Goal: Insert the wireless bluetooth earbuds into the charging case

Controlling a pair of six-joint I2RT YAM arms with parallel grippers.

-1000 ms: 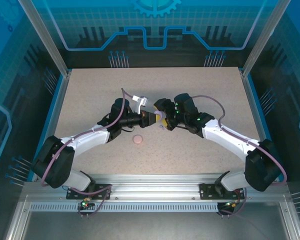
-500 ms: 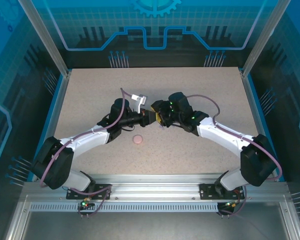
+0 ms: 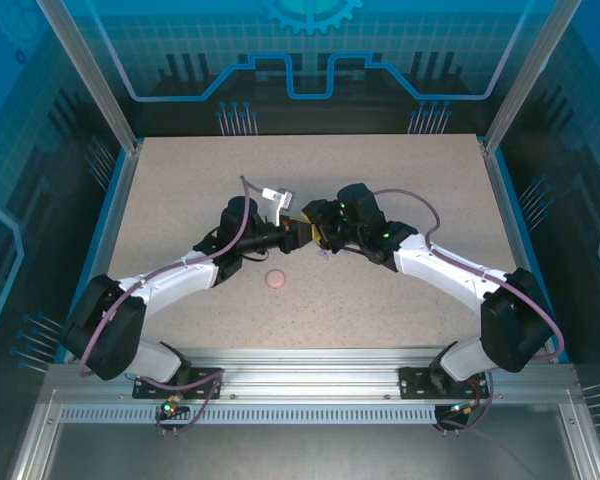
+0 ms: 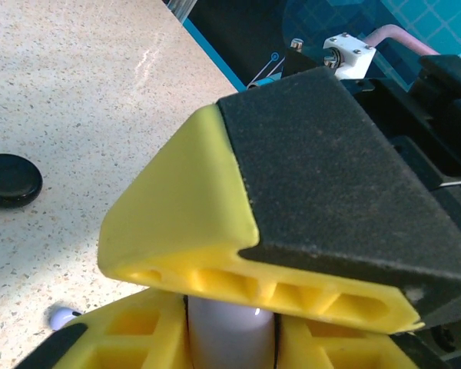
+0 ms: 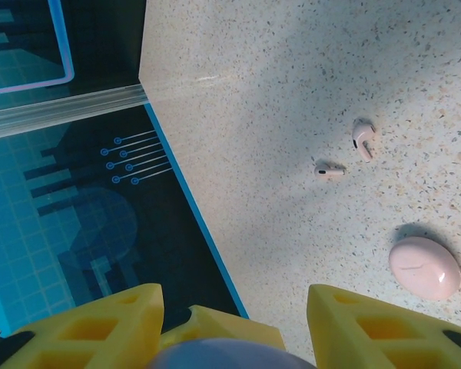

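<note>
Compared with a second ago, the right gripper (image 3: 319, 236) is sitting closer against the left gripper (image 3: 298, 234), mid-table. The left fingers are clamping a lavender case (image 4: 223, 330), apparently presenting it for transfer. The right fingers are flanking it, and I cannot tell whether they are gripping. Two pale pink earbuds (image 5: 363, 141) are lying loose on the table (image 5: 292, 92) near the shut pink case (image 5: 425, 267), not yet inserted.

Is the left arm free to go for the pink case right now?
Probably not yet. The pink case lies uncovered on the table close by, but the left gripper has a pale rounded piece between its fingers, with the right gripper right against it.
</note>
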